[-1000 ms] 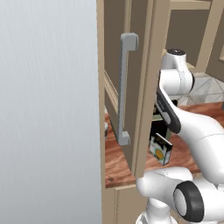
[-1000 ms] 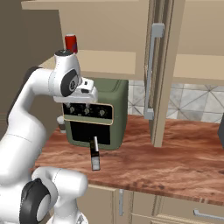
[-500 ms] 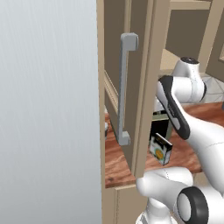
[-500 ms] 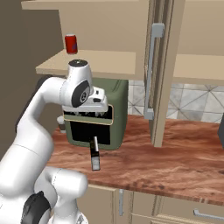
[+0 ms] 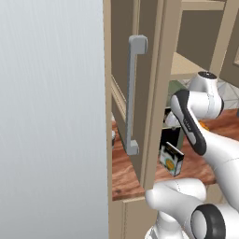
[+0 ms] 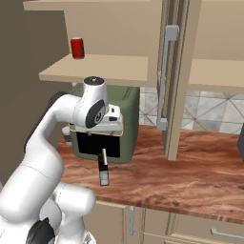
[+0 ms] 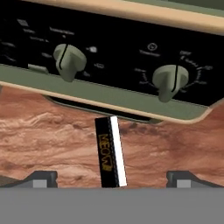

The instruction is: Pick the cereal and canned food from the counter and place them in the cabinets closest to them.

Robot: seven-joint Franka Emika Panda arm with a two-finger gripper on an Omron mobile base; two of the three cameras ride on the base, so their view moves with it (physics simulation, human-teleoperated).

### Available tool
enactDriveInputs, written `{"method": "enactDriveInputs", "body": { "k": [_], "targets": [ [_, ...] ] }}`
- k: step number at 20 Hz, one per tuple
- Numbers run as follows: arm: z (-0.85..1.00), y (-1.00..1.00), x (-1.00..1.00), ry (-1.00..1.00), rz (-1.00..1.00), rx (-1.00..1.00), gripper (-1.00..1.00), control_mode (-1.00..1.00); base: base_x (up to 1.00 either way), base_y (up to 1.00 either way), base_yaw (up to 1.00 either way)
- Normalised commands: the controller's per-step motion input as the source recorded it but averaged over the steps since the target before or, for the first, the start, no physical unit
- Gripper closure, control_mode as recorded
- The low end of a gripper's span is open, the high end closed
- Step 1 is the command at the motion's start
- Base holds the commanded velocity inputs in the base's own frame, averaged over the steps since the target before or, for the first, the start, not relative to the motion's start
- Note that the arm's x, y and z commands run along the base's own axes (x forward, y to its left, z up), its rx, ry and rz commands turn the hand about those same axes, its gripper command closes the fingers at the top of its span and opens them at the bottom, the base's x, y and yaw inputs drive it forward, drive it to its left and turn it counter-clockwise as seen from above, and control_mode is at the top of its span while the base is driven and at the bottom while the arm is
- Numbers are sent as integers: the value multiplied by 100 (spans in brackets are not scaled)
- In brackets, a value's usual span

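While the long reddish-brown wood-grain worktop point(image 6: 190, 167) carries the olive-green toaster oven point(image 6: 107, 126), the small upright black cereal box point(image 7: 110, 151) stands just before it. The hand point(image 7: 111, 179) hovers wide above, so lowering around it looks next.

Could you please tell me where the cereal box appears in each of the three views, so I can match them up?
Left base view: cereal box, lower right of centre, on the counter.
Right base view: centre-left, narrow side on, before the green oven.
Hand view: bottom centre, standing below the oven's knobs.
Shared landmark: the green oven.
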Motion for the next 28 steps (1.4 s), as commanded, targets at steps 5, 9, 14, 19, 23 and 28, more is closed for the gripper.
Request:
{"method": "enactDriveInputs", "body": {
  "k": [5,9,14,19,23,28],
  "targets": [
    [-35,-3,2,0,1,0,-100,-100,0,0,0],
    [-34,0,9,1,1,0,-100,-100,0,0,0],
    [-34,0,11,0,0,0,-100,-100,0,0,0],
    [-36,0,10,1,0,0,-100,-100,0,0,0],
    [-36,0,4,0,0,0,-100,-100,0,0,0],
    [-37,0,4,0,0,0,-100,-100,0,0,0]
  ]
}}
